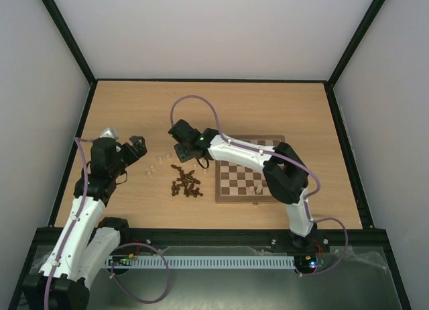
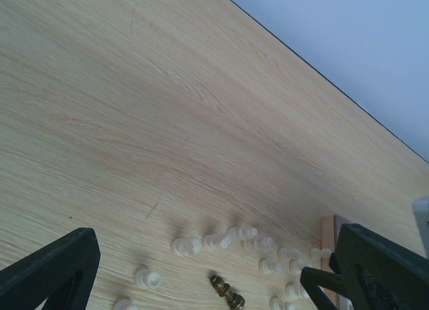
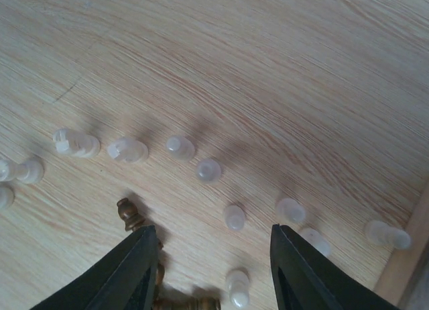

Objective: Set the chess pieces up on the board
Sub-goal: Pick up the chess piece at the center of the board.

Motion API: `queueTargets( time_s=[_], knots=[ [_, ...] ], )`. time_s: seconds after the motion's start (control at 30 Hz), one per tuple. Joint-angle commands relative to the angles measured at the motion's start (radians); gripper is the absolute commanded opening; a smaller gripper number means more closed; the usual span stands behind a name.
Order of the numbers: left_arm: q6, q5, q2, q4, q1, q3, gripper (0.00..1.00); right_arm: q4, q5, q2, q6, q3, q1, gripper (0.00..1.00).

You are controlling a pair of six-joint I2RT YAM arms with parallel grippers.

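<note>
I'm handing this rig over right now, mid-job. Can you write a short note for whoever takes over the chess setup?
Left gripper: open, empty, hovering above the table left of the pieces.
Right gripper: half open and closing, empty, over the loose pale pieces.
Dark pieces: heaped on the table, left of the board.
Done: only a few placed pale pieces, at the board's near edge.
Left: nearly everything. All the dark pieces and most pale ones are off the board.
</note>
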Motion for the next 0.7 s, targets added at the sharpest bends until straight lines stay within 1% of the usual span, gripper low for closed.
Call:
queueTargets(
  time_s=[0.0, 0.23, 0.33, 0.67],
  knots=[
    [0.018, -0.029, -0.021, -0.049, 0.006, 0.013, 1.00, -0.091, 0.058, 0.068, -0.016, 0.091, 0.024, 0.46],
    [0.021, -0.032, -0.026, -0.048, 0.006, 0.014, 1.00, -0.114, 0.078, 0.143, -0.020, 0.156, 0.031, 0.44],
    [0.020, -0.033, -0.027, -0.047, 0.006, 0.014, 1.00, -0.127, 0.095, 0.168, -0.021, 0.179, 0.031, 0.39],
    [0.023, -0.044, -0.032, -0.048, 0.008, 0.012, 0.99, -0.142, 0.115, 0.233, -0.038, 0.241, 0.032, 0.38]
  ],
)
